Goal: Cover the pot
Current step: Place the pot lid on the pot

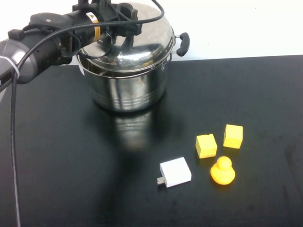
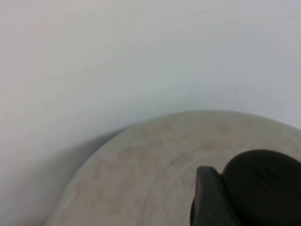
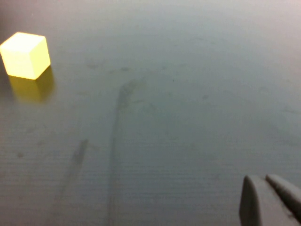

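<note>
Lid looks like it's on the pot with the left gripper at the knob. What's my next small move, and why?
Probably lower the lid until it seats, then open the left gripper. The lid rests on the pot, apparently tilted, rim raised on the near side; lowering may let it settle. The left wrist view shows the black knob beside one finger. The right gripper hangs low over the bare table, uninvolved.

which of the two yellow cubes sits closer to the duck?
The left yellow cube, nearer the white charger: it sits just above-left of the duck. The right yellow cube lies farther back, toward the table's right side.
</note>
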Motion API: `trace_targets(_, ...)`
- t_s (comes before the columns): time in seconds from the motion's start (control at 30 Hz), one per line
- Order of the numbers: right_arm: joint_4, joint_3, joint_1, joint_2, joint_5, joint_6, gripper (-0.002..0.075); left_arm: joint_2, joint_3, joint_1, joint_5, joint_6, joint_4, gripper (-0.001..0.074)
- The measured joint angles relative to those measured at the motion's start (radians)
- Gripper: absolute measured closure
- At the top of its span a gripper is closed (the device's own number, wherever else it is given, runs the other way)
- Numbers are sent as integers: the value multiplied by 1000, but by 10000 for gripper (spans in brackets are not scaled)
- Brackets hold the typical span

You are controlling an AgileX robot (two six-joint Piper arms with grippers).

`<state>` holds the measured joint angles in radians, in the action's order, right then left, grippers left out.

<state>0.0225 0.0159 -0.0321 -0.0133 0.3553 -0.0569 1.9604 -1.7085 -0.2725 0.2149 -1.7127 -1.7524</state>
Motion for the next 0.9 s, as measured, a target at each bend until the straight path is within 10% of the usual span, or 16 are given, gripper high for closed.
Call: trace_targets(0.9, 0, 0, 0, 0, 0, 0, 728, 41, -2, 19, -13, -79, -4, 404)
